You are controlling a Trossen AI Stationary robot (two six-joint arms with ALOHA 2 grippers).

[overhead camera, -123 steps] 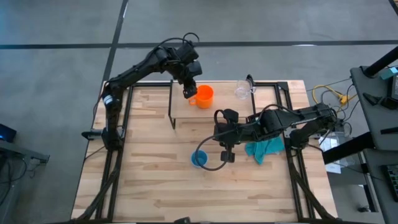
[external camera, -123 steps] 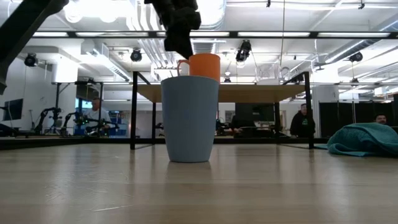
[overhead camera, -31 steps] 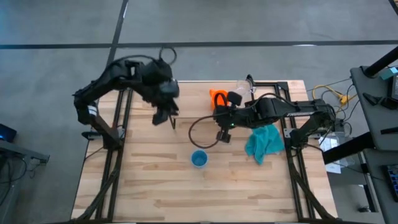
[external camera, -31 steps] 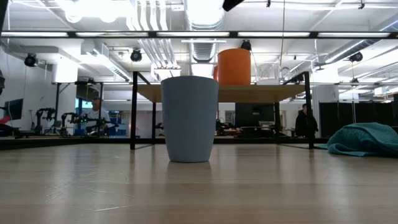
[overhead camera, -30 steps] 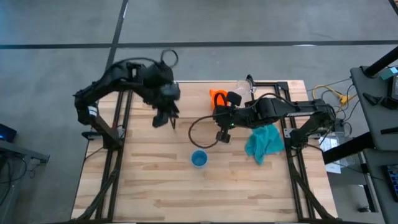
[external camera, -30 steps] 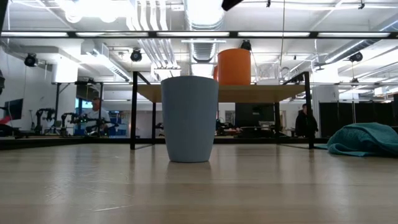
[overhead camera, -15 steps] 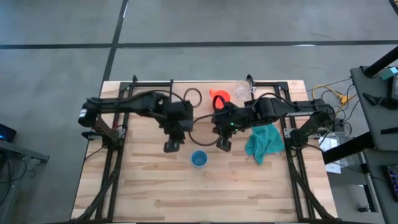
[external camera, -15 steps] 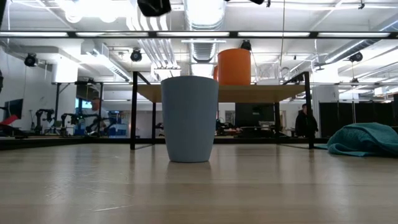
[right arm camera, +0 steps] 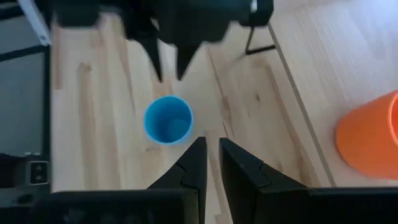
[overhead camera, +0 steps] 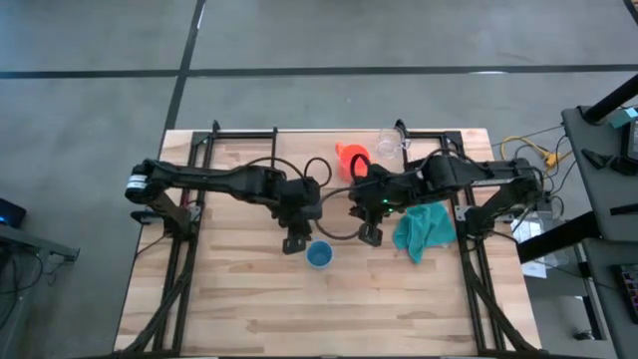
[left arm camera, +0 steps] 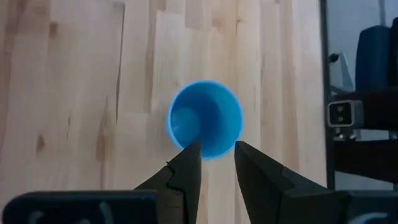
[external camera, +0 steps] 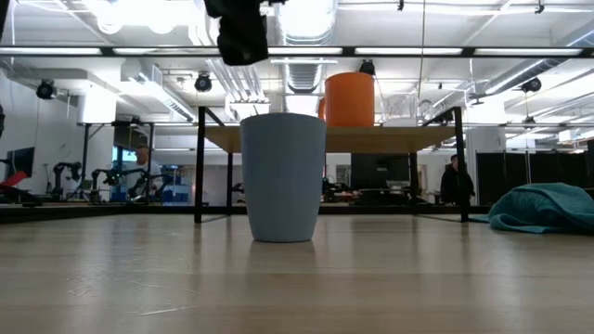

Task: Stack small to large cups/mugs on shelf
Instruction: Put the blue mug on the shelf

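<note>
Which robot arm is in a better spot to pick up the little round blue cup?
Probably the left. Its pincer hangs right beside the little round blue cup, and its wrist view shows the fingers open at the cup's rim. The right pincer is farther away, nearly closed.

Change since the earlier frames: my left gripper [overhead camera: 293, 245] has left the shelf's [overhead camera: 329, 180] left end and now hangs just beside the blue cup [overhead camera: 319, 255]; my right gripper [overhead camera: 370, 237] has barely moved and still hangs left of the teal cloth [overhead camera: 424, 225].

L gripper [overhead camera: 293, 242] just beside blue cup [overhead camera: 319, 255], R gripper [overhead camera: 370, 235] near, orange mug [overhead camera: 350, 157] on shelf [overhead camera: 329, 163]
</note>
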